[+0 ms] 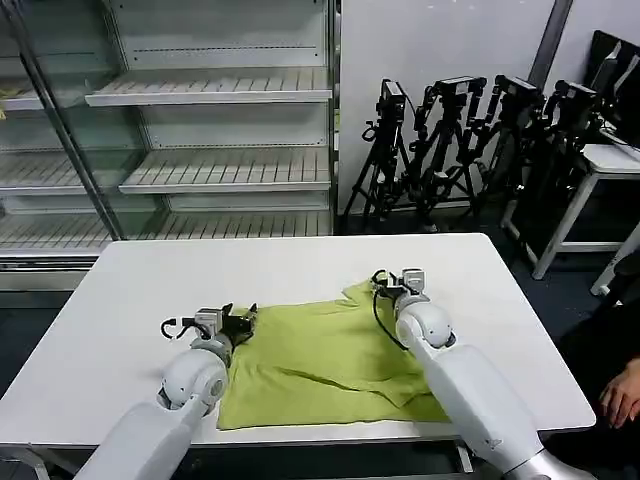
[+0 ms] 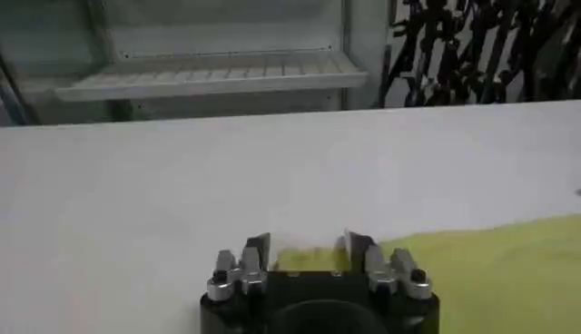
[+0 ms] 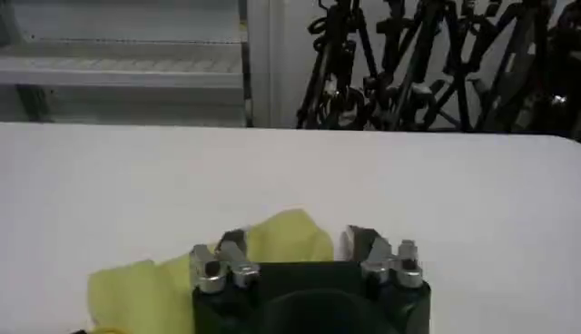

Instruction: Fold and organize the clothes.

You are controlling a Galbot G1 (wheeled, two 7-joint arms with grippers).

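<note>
Far left of the table [image 1: 110, 300]: bare white surface, shelving behind. Next, the left tool [image 1: 243, 322], low at the near-left far corner of the T-shirt [image 1: 320, 360], jaws parted with the yellow-green edge lying between the fingers [image 2: 257, 250] in the left wrist view, not yet pinched as far as can be judged. Centre: one T-shirt, lime green, spread roughly flat and somewhat rumpled on the near half of the table, long axis running left to right across the front of the robot, cloth stretching rightward and nearward from the left tool. Further right, the right tool [image 1: 398, 283] at the far-right corner, jaws likewise apart, a raised lobe of cloth [image 3: 289, 238] sitting between them. Each arm nearest its own corner; both corners on the far edge, so likely a grip on both and a fold toward the near edge. Count: one garment, two tools, one table. Far right: tripods [image 1: 450, 140] against the wall, close together
</note>
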